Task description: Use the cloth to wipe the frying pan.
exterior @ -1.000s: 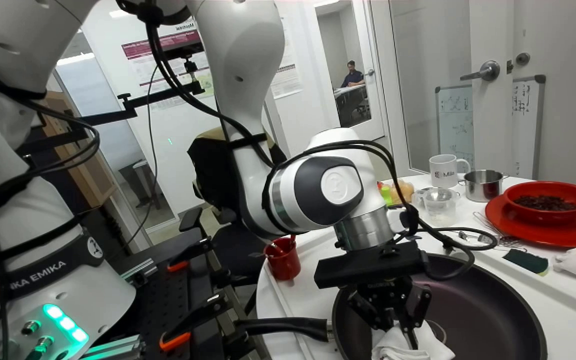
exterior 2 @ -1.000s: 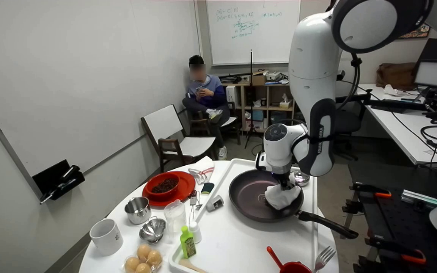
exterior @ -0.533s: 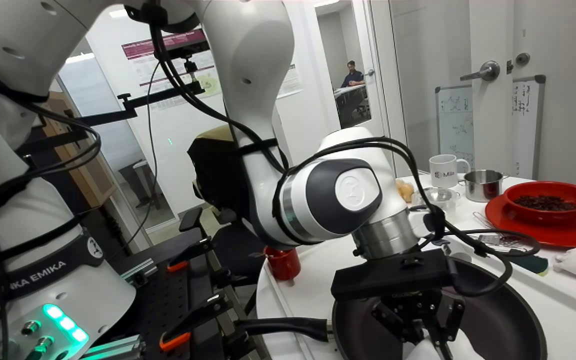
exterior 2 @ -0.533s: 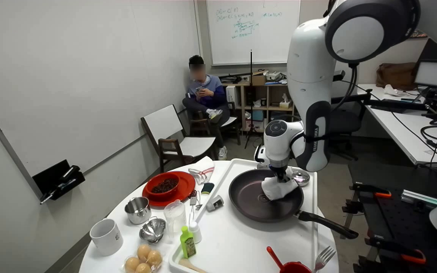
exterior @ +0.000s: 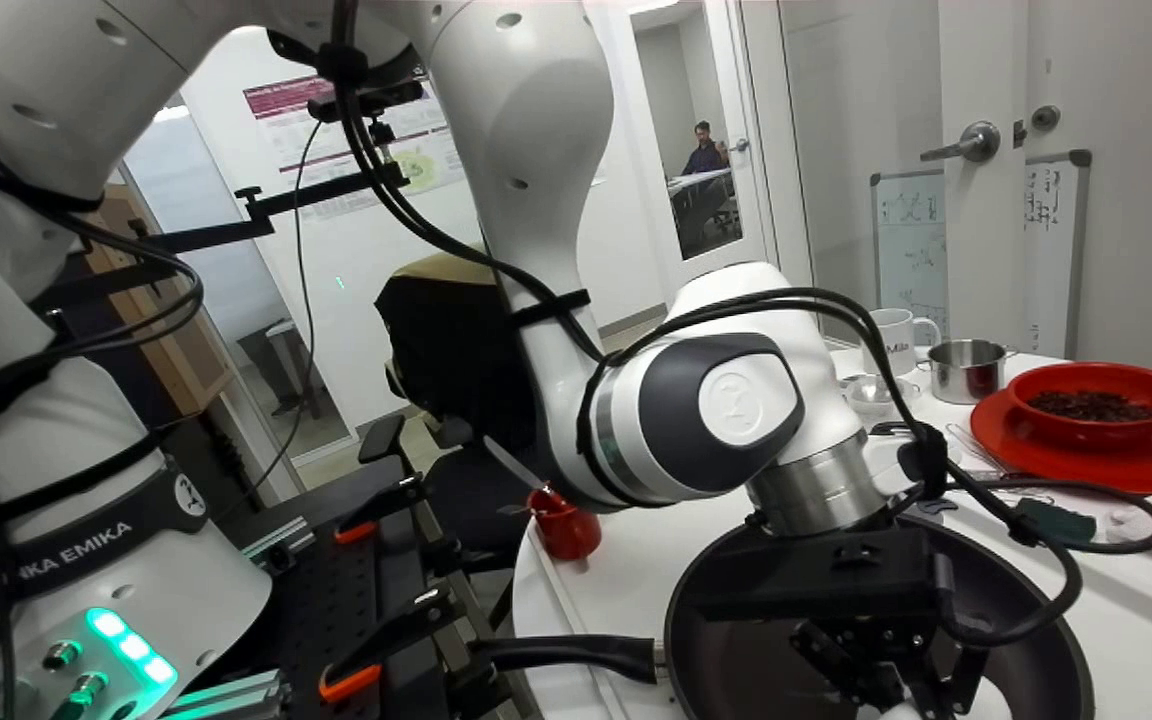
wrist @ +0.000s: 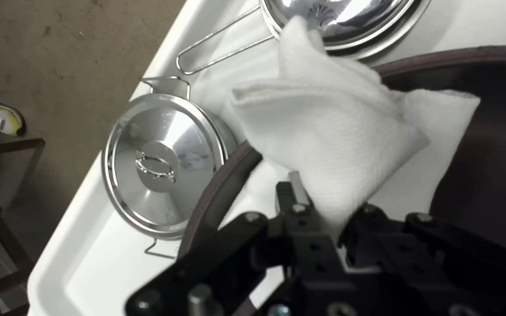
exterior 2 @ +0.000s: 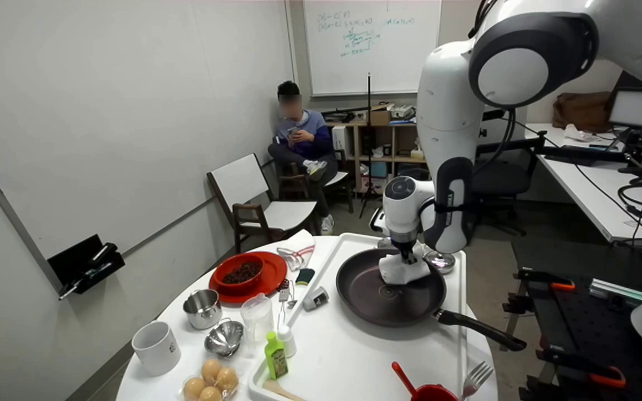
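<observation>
Clenching the cloth in my end effector, I sweep it inside the frying pan toward the far side in an exterior view, baring more of the centre. Wiping seems under way, though the near half probably awaits its strokes.

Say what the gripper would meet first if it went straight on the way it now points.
Through the white cloth in its grip, the gripper, pointing down, would probably meet the inside of the frying pan first; the cloth hides whether floor or wall, and any gap.
</observation>
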### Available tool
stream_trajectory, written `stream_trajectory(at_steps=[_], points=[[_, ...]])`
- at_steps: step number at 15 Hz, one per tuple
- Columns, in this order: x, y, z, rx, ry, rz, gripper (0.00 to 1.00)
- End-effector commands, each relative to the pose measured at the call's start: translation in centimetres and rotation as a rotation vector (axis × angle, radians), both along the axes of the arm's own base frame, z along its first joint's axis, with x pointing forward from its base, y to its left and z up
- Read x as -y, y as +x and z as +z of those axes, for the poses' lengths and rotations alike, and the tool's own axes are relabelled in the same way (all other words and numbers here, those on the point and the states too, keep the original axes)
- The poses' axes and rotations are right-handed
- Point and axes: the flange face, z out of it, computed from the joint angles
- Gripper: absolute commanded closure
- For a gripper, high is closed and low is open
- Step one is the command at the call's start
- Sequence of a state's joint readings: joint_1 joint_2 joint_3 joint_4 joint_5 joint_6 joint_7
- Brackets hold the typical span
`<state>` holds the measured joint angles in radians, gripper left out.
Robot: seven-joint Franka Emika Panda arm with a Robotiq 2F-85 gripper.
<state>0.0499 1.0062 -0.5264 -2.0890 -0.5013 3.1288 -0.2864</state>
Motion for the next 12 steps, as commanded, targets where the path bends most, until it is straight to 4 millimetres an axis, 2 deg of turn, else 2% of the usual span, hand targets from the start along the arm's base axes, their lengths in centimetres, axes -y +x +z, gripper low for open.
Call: stream_trajectory(at_steps=[1, 12], points=[[1.0, 1.3, -0.7, 0.039, -0.007, -0.083, 0.93], [-0.7, 4.1, -0.7, 0.123, 0.006, -0.149, 0.93]])
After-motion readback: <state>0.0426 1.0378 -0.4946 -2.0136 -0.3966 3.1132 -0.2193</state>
